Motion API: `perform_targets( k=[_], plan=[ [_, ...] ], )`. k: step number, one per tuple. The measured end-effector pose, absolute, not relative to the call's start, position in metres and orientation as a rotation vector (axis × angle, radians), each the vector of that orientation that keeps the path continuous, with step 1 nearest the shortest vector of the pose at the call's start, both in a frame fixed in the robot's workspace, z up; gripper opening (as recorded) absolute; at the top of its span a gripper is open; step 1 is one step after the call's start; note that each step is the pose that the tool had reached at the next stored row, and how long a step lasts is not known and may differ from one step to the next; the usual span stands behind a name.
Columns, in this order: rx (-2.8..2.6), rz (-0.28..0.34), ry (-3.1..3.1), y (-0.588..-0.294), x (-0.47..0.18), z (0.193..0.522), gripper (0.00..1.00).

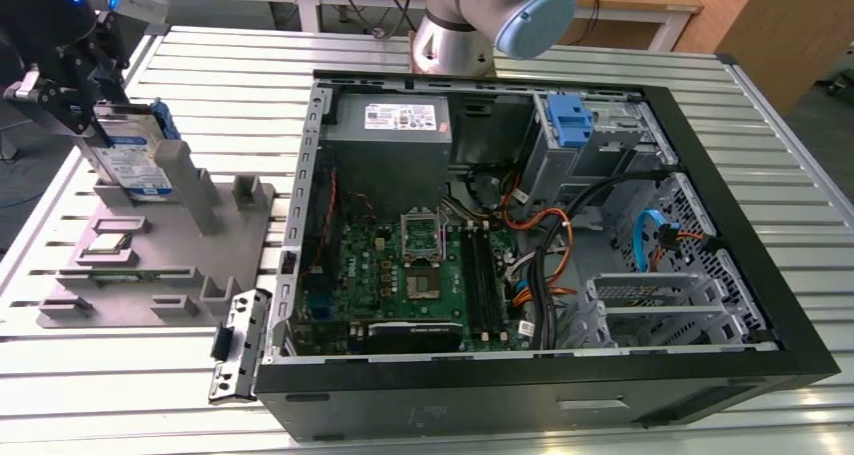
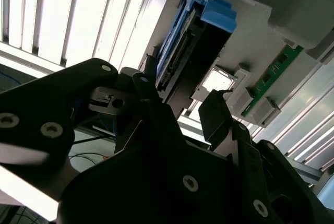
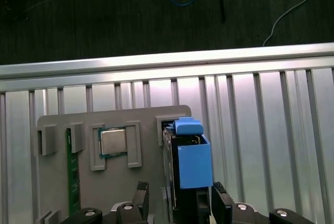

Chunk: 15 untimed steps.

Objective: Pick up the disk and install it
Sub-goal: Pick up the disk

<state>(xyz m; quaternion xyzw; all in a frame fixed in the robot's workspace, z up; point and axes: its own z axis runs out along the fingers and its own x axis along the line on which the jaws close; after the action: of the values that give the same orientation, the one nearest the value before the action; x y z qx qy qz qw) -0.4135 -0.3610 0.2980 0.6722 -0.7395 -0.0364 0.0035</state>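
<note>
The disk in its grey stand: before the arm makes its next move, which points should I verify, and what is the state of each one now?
1. The disk stands upright in the grey stand: ok.
2. The blue carrier frame is on the disk: ok.
3. The gripper straddles the disk, one finger on each side: ok.
4. The fingers are closed on the disk: not ok. In the first wrist view a gap shows beside one finger.
5. The disk is lifted out of the stand: not ok.
6. A bay in the computer case is free for the disk: cannot tell. A blue bracket sits at the bays.
</note>
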Motion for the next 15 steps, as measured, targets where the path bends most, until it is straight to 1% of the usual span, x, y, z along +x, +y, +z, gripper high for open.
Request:
perform_targets(
  k=[15],
  plan=[
    [2.108, -0.114, -2.317, -0.3610, -0.4135, 0.3014, 0.59]
  ],
)
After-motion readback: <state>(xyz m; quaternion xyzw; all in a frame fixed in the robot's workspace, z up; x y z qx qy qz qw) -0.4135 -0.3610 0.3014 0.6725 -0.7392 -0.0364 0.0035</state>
